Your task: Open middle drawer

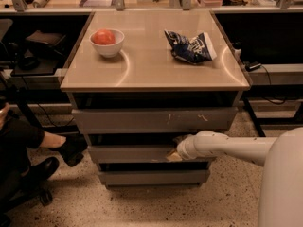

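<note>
The middle drawer (128,154) is the plain grey front between the taller scratched front (151,119) above and the narrow front (151,177) below. It stands out a little from the cabinet, with a dark gap above it. My gripper (173,155), tan-tipped on a white arm coming from the right, is at the right part of the middle drawer's front, by its top edge. Whether it grips the edge is hidden.
On the cabinet's tan top (151,70) stand a white bowl with a red fruit (107,40) and a blue chip bag (190,47). A seated person's legs and shoes (57,148) are at the left. My white base (284,183) is at the right.
</note>
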